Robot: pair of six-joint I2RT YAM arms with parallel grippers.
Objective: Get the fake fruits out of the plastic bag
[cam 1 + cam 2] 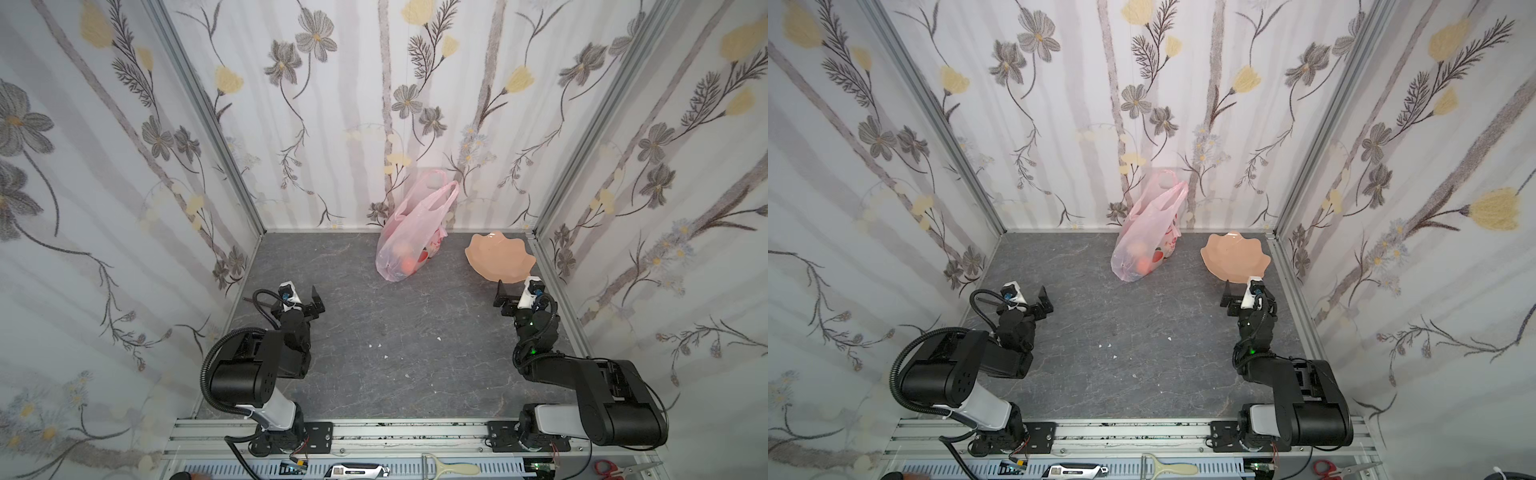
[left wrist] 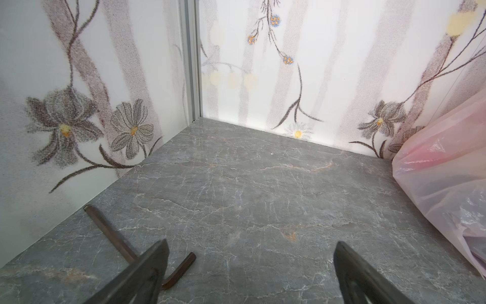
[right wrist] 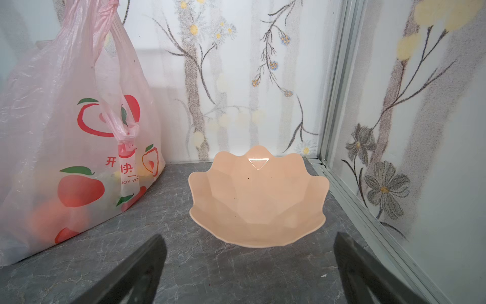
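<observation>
In the left wrist view, the left tool (image 2: 251, 242) has its jaws spread wide with nothing between them, only bare grey counter (image 2: 263, 184) below. A rusty L-shaped metal key (image 2: 110, 233) lies on the counter, partly hidden under one jaw. The plastic bag (image 2: 447, 184) shows only as a pink bulge at the edge of the frame, apart from the tool.

In the right wrist view, the right tool (image 3: 249, 237) is likewise spread and holds nothing. It faces the empty peach dish (image 3: 259, 200), which sits near the corner post. Beside the dish, not touching it, the bag stands with its handles up. The fake fruits (image 3: 44, 218) appear as blurred orange lumps low inside the film, behind the red printed marks. How many there are cannot be told.

In both top views, the bag leans against the back wall (image 1: 353, 124) with its loop handles raised, and orange and pale shapes glow through its lower part. The dish sits just to its right. Both arms are folded near the front rail, and each tool is well apart from the bag. A few white specks (image 1: 379, 345) dot the counter, and no fruit lies outside the bag.

By this showing, nothing is done: the bag is unopened and ungrasped, so every fruit is left to take out.
</observation>
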